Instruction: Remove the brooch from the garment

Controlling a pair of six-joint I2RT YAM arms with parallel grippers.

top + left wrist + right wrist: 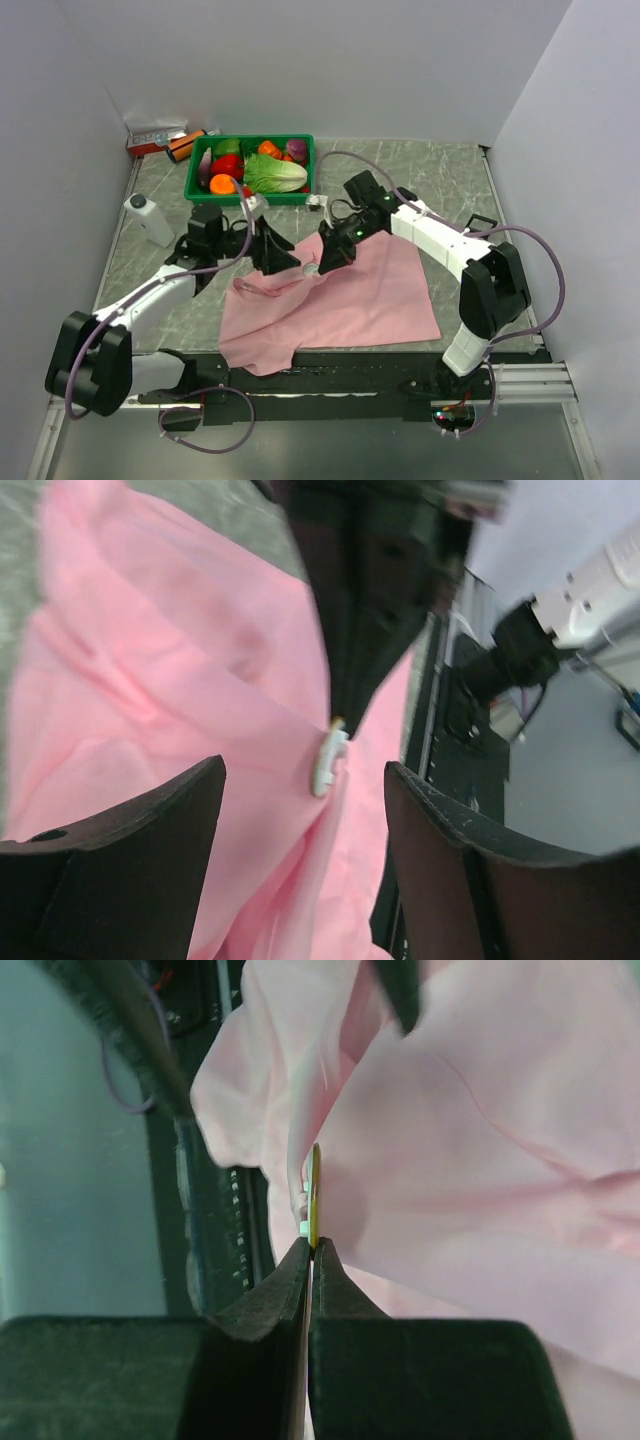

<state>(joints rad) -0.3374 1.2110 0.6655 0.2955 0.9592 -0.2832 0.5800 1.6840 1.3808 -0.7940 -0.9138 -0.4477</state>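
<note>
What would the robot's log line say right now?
right claw: shut on brooch | left claw: open, facing brooch | brooch: on garment

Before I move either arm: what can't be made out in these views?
- Brooch face: edge-on in the right wrist view, blurred in the left wrist view.
- Its fastening: hidden by folds of the garment in both wrist views.
- Top view: the brooch is too small to read, crowded between the left claw and the right claw.

The left end effector (283, 258) and right end effector (322, 258) flank the brooch (309, 268) on the garment (350, 300).
</note>
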